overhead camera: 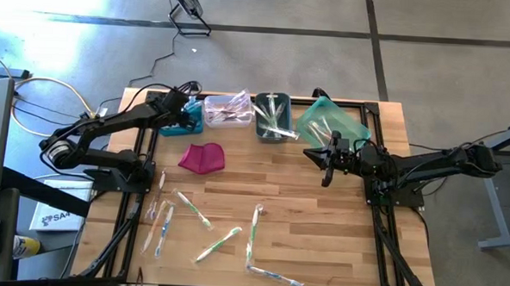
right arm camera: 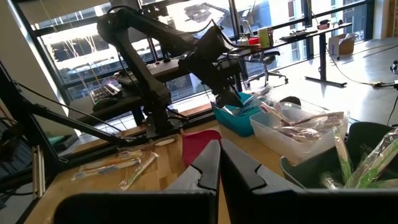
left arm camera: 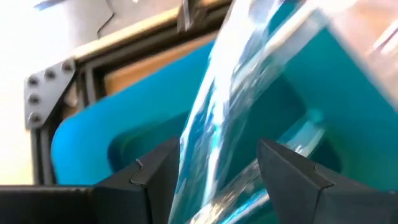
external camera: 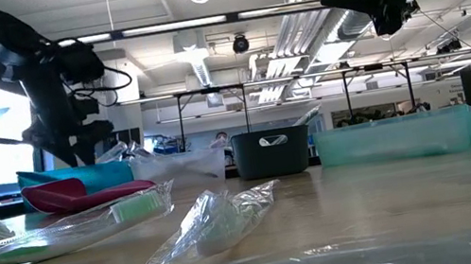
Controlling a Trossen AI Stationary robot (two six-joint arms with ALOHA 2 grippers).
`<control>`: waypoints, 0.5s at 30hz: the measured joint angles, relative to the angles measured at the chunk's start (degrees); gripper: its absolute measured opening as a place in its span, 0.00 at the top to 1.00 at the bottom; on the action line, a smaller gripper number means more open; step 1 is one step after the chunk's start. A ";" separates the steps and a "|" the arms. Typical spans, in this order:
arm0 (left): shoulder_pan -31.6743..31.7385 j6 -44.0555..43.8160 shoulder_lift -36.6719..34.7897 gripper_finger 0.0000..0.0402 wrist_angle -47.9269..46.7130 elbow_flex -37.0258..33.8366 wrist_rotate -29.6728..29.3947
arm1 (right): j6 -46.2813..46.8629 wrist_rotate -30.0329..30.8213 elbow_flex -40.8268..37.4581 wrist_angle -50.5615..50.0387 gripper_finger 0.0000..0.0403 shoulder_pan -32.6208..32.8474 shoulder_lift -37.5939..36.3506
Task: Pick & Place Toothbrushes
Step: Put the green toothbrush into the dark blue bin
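Toothbrushes in clear plastic wrappers [overhead camera: 186, 207] lie scattered over the near half of the wooden table [overhead camera: 320, 241] in our high view, some seven or eight by our count, well apart from the row of bins at the far edge. That row holds a blue plastic bin [overhead camera: 180, 122], a clear plastic bin [overhead camera: 229, 110] with several brushes in it, a dark grey bin [overhead camera: 272, 116] with more, and a pale teal bin [overhead camera: 332, 122]. A magenta pouch [overhead camera: 203, 157] sits just in front of the blue and clear bins. Our left tool [overhead camera: 188, 104] hangs over the blue bin; our right tool [overhead camera: 329, 159] hovers above the table near the teal bin.

In the low view, wrapped brushes fill the foreground and the bins stand in a line behind them.

The left wrist view shows our left tool's fingers [left arm camera: 286, 174] spread apart, with one wrapped toothbrush [left arm camera: 211, 143] standing tilted between them above the blue bin's floor; we cannot tell whether it touches either finger.

The right wrist view shows our right tool [right arm camera: 219, 165] with fingers pressed together and nothing between them.

We judge one drop into the blue bin to be happening now, with part of the sorting done and the scattered brushes left to move
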 joint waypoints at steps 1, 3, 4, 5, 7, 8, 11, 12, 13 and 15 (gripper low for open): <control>-0.02 0.57 -0.08 0.49 1.22 0.00 0.56 | 0.01 0.00 0.00 0.00 0.99 0.00 0.00; -0.02 1.84 -0.38 0.49 3.14 0.00 1.76 | 0.01 0.00 0.00 0.00 0.99 0.00 0.00; -0.03 2.10 -0.40 0.49 3.96 0.02 2.39 | -0.01 0.00 0.00 0.00 0.99 0.00 0.00; -0.17 2.22 -0.51 0.49 4.42 0.04 2.82 | 0.01 0.00 0.00 0.00 0.99 0.00 0.00; -0.82 2.34 -0.77 0.49 4.62 0.04 2.85 | 0.01 0.00 0.00 -0.02 0.99 -0.02 0.00; -1.35 2.80 -0.93 0.49 4.69 0.04 2.74 | 0.01 0.00 0.00 -0.02 0.99 -0.02 0.00; -3.36 3.68 -2.00 0.51 4.46 0.04 2.39 | -0.02 0.00 0.00 -0.02 0.99 -0.03 0.00; -4.26 3.77 -2.54 0.53 4.51 0.04 2.31 | -0.10 -0.02 0.00 -0.02 0.99 -0.02 0.00; -5.19 3.78 -3.13 0.55 4.46 0.04 2.20 | -0.23 0.00 0.00 -0.02 0.99 -0.02 0.00; -7.02 3.80 -4.81 0.61 4.46 0.04 2.15 | -0.28 -0.02 0.00 -0.04 0.99 -0.02 -0.02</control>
